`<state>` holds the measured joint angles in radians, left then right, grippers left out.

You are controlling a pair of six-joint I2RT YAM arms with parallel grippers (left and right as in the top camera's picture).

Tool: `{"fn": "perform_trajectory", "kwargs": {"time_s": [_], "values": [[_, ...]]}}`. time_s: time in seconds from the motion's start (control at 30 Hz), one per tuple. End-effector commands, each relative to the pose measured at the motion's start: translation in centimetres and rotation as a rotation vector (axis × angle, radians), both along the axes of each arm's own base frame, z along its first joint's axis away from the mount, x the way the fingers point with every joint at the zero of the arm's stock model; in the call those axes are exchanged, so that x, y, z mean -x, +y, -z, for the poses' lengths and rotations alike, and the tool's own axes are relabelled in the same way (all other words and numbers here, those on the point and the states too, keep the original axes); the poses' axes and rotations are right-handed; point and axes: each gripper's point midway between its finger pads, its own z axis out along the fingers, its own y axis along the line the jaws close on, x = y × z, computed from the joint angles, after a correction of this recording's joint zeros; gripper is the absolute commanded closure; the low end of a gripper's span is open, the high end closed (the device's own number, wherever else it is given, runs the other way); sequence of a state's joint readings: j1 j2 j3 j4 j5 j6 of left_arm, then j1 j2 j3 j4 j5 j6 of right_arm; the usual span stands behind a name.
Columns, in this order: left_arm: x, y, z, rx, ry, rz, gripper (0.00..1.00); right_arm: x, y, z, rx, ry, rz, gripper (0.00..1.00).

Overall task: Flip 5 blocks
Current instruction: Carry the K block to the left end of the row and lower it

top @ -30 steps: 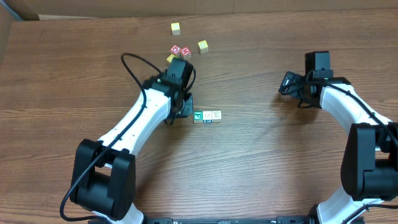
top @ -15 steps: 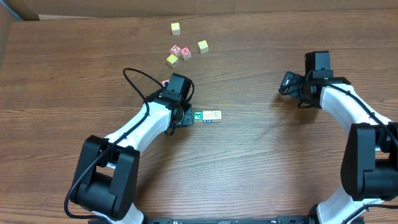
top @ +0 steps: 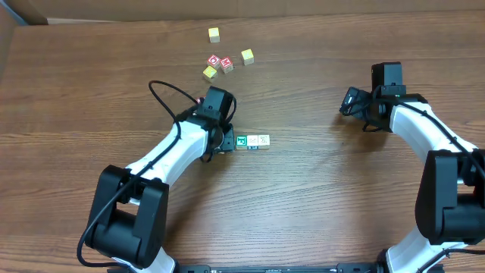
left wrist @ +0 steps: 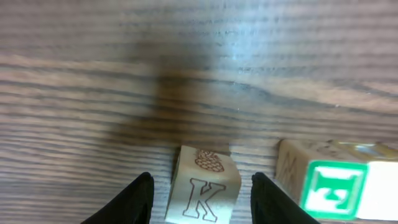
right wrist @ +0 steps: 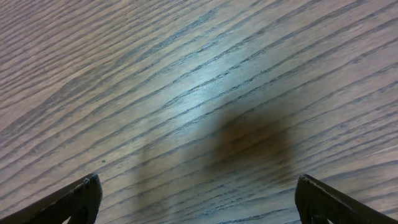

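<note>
**Spotter:** Where is your left claw (top: 226, 142), and what is it holding?

**Operator:** Nothing. From the wrist camera I see its jaws part-way apart, straddling the K block (left wrist: 204, 193) with a sliver of bare wood on each side. That block stands on the table (left wrist: 93, 81) just beside the green block (left wrist: 329, 186), on the side away from the rest of the row (top: 258, 141).

**Spotter:** And the right claw (right wrist: 198, 193)?

**Operator:** It is spread wide over bare wood, well apart from the green block and idle.

**Spotter:** What worries you?

**Operator:** The gap. One finger (left wrist: 264, 199) sits in the narrow slot between the K block and the green block. If I drift sideways while lifting, I expect that finger to shove the green block into its neighbours and perhaps roll one back onto a face I don't want. The other finger (left wrist: 140, 199) could just as easily drag the K block and tip it — these cubes look light enough to topple at a brush.

**Spotter:** So go straight up?

**Operator:** Straight up, I think, with the jaws wider first. I also count only the K block plus three in the row. I cannot pick out a fifth near the green block, and the yellow cubes (top: 214, 34) and red cubes (top: 220, 63) beyond it look like extras — grabbing one by mistake would waste a flip.
</note>
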<state>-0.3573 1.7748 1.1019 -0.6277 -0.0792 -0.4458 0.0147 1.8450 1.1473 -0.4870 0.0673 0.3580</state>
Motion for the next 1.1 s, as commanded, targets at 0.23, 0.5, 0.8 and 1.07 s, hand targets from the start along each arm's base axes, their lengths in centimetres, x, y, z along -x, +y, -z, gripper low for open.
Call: {"fn": "perform_trajectory", "kwargs": {"time_s": [0.23,0.5,0.8,1.07], "values": [[-2.4,0.6,-5.5,-0.040,-0.041,-0.009,0.86,-0.7,-0.3,-0.5,0.012,-0.020,0.002,0.00],[0.4,2.7,-2.9,-0.131,0.056,-0.023,0.96,-0.7,-0.3,-0.5,0.012,-0.020,0.002,0.00],[1.7,3.7,0.7,-0.156,0.048,-0.034,0.96,-0.7,-0.3,-0.5,0.012,-0.020,0.002,0.00],[1.8,1.7,1.4,-0.041,0.050,-0.020,0.96,-0.7,-0.3,-0.5,0.012,-0.020,0.002,0.00]]}}
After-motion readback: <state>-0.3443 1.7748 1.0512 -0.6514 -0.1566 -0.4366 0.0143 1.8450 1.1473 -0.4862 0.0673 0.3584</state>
